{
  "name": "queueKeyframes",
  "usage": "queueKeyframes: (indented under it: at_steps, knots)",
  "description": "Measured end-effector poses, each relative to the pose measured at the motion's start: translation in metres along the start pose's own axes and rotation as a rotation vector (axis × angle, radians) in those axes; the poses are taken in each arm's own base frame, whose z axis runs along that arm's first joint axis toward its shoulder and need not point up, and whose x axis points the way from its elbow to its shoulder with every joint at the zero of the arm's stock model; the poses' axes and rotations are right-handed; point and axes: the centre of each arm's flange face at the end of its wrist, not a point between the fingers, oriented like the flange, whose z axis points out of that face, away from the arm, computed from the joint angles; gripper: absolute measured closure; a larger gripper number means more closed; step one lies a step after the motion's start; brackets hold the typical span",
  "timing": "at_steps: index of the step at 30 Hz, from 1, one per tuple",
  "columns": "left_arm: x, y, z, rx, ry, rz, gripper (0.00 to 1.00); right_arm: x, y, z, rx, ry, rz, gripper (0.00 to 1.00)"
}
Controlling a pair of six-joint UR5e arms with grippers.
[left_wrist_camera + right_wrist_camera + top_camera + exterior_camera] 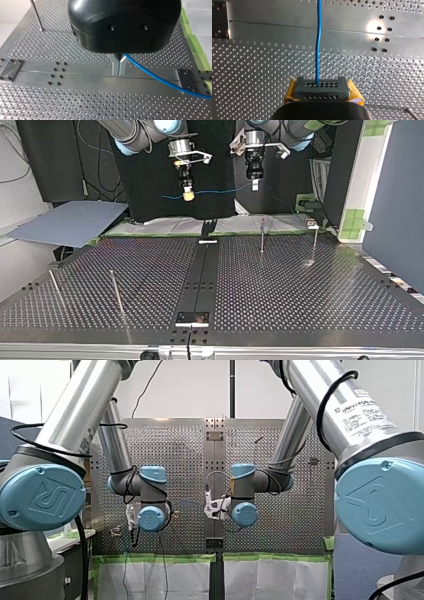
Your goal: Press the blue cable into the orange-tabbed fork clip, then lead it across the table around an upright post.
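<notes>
The blue cable (216, 191) hangs in the air, stretched between my two grippers high over the table's far part. My right gripper (188, 195), with yellow pads, is shut on it; in the right wrist view the cable (318, 50) runs straight ahead from between the pads (292, 91). A short free end trails past it to the top view's left. My left gripper (254, 184) is shut on the cable too. Its metal fingers (115, 65) are pressed together, and the cable (160, 80) leaves beside them. No orange-tabbed clip is clear in any view.
Thin upright posts stand on the perforated table: two at the top view's far right (262, 235) (314, 245), two at its near left (116, 292) (56, 290). A dark rail (202, 275) runs down the middle, with a small black fixture (208, 228) at its far end.
</notes>
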Motion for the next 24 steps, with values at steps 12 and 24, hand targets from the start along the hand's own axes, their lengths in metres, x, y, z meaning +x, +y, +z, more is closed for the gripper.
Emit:
queueKeyframes:
  at_steps: [12, 24]
  knots:
    - [0.000, 0.000, 0.000, 0.000, 0.000, 0.000, 1.00, 0.000, 0.000, 0.000, 0.000, 0.000, 0.000, 1.00]
    - [0.025, 0.006, -0.008, -0.003, 0.057, 0.045, 1.00, -0.027, -0.006, -0.005, 0.015, -0.058, -0.023, 1.00]
